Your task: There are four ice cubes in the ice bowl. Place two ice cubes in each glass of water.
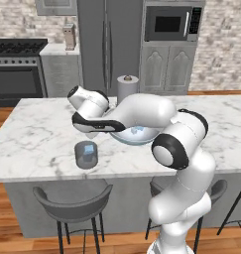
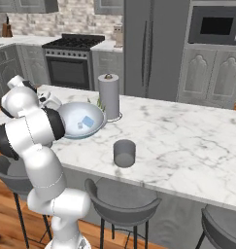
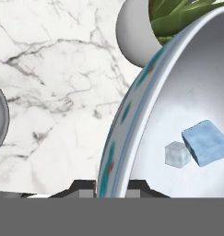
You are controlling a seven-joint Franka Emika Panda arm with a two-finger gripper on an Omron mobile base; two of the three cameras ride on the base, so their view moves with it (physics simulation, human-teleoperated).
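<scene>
A white marble tabletop with grey veins spans the island. A paper-towel roll stands upright on it near the far edge. A small white pot with a green plant sits on the marble. Grey stools are tucked under the near edge. Behind the island stand a black stove, a tall grey fridge and a built-in microwave, against a pale brick wall. The floor is wood.
</scene>
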